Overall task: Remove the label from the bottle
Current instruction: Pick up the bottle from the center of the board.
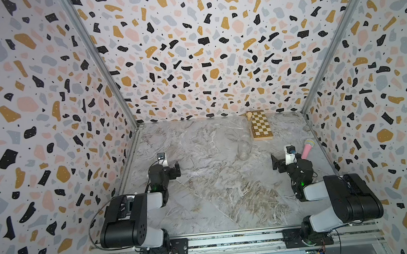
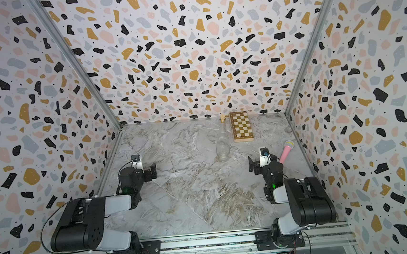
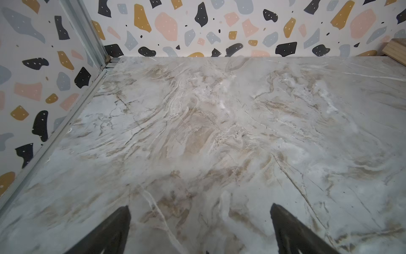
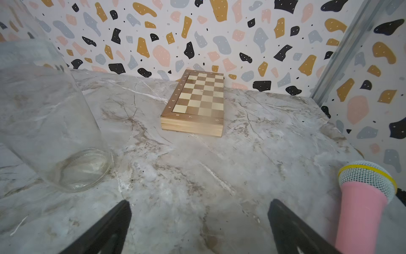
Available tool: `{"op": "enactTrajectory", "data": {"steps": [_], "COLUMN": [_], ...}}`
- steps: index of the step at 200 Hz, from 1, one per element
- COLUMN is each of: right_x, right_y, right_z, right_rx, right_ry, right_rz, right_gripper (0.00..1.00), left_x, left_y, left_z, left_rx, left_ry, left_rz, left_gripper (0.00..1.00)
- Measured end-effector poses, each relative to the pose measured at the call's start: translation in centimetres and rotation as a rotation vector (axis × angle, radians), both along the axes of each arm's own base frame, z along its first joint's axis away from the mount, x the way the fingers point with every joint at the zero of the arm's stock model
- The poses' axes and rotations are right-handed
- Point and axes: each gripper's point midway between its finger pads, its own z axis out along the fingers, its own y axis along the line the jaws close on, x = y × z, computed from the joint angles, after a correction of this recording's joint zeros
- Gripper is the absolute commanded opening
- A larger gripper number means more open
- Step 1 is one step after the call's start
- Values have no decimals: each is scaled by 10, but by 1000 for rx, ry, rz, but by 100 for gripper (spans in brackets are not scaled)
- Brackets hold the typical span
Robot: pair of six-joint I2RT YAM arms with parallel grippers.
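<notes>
Left fingers (image 3: 109, 228) and right fingers (image 4: 114, 226) spread, empty. Bottle (image 1: 243, 146) upright, far-left of right fingers; I'd go right. Label unseen.

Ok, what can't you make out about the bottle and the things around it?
- Label: none shows on the bottle in any view; it is small and see-through in both top views.
- Bottle's neck: cut off by the frame edge in the right wrist view.
- Microphone: handle end hidden behind the right arm in both top views.
</notes>
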Motion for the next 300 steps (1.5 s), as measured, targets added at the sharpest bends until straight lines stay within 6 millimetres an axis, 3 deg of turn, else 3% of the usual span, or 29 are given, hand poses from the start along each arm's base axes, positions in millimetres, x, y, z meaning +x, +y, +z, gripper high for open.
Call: {"op": "enactTrajectory", "data": {"steps": [108, 207, 219, 232, 256, 274, 300], "right_x": [0, 6, 15, 25, 34, 30, 7], "right_y": [2, -11, -13, -15, -17, -18, -8], "right_z": [1, 1, 18, 49, 114, 150, 188], "right_rx": [-11, -23, -16, 13, 86, 132, 194], "right_ry": [-6, 39, 41, 17, -34, -40, -60], "right_rz": [-5, -103, -130, -160, -189, -203, -144], "right_gripper": [100, 100, 100, 100, 100, 100, 100], "left_x": [0, -2, -5, -4, 1, -3, -7], "left_y": [0, 6, 11, 14, 6, -8, -39], "left_z": [0, 2, 10, 29, 91, 133, 178], "left_rx": [0, 2, 3, 17, 1, -54, -154], "left_ry": [0, 5, 13, 3, -110, -176, -201], "left_rz": [0, 34, 66, 97, 134, 124, 35], "left_gripper": [100, 100, 100, 100, 100, 100, 100]}}
